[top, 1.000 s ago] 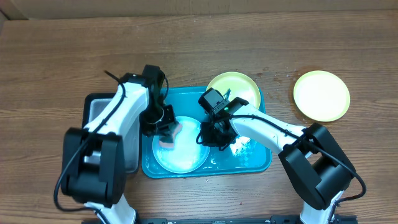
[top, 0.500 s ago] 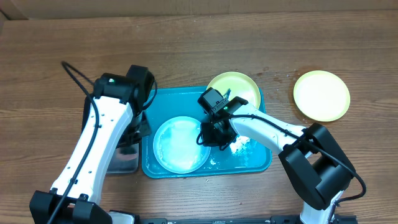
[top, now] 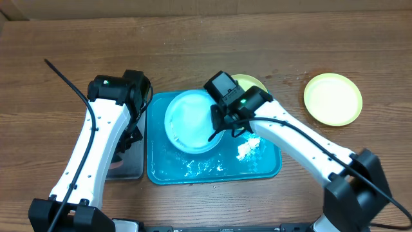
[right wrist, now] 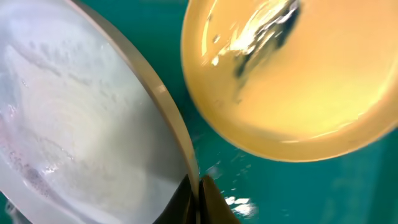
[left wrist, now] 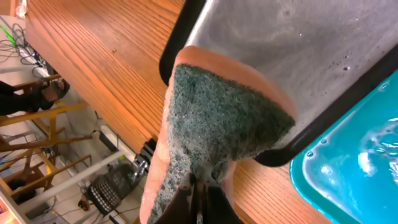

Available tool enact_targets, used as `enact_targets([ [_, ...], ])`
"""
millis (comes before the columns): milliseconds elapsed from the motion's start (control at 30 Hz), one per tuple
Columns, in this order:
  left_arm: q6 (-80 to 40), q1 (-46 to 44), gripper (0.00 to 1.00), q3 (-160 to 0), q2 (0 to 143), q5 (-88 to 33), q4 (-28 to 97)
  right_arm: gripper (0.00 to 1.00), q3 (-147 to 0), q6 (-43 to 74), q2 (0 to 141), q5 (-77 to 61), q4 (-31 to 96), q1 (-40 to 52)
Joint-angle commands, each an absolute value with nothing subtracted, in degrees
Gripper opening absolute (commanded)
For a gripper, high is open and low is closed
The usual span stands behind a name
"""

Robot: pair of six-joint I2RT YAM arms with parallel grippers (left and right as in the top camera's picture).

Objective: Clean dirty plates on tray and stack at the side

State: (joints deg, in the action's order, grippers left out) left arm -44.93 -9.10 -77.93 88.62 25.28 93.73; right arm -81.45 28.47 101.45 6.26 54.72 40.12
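Observation:
My right gripper (top: pixel 221 131) is shut on the rim of the pale blue-white plate (top: pixel 188 118) and holds it tilted above the teal tray (top: pixel 261 169). In the right wrist view the jaws (right wrist: pixel 198 190) pinch that plate's edge (right wrist: pixel 177 134). Behind it, a yellow-green plate (right wrist: pixel 292 81) with a dark smear in its centre lies in the tray, mostly hidden under my arm in the overhead view (top: pixel 252 82). A second yellow-green plate (top: pixel 333 98) rests on the table at the right. My left gripper (left wrist: pixel 200 194) is shut on a pink sponge (left wrist: pixel 224 118) with a green scouring face.
A grey metal tray with a black rim (top: pixel 132 169) sits left of the teal tray, and the sponge hangs over it (left wrist: pixel 298 37). White suds (top: pixel 248 149) and water lie on the teal tray's floor. Bare wooden table surrounds both trays.
My left arm swung left off the pale plate, carrying the sponge over the grey tray. My right gripper raised the pale plate off the tray floor and moved it toward the back.

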Motion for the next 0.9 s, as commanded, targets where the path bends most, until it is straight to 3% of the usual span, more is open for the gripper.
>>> enact_targets([
  [0,-46.3,-8.9,0.04,-78.4,88.1,27.0,93.5,0.04,-83.8,28.1,97.8,15.6,55.0,39.9],
  [267,-46.3,-8.9,0.04,-78.4,88.1,27.0,92.9,0.04,-83.9,26.0,92.3,23.6,54.8,39.9],
  [567,-46.3,-8.9,0.04,-78.4,88.1,27.0,92.3,0.04,-85.0,15.6,89.1,24.5,54.4,40.2],
  [867,-45.0,-8.9,0.04,-77.8,88.1,27.2,89.6,0.04,-85.3,5.5,88.9,33.6,56.2,46.5],
])
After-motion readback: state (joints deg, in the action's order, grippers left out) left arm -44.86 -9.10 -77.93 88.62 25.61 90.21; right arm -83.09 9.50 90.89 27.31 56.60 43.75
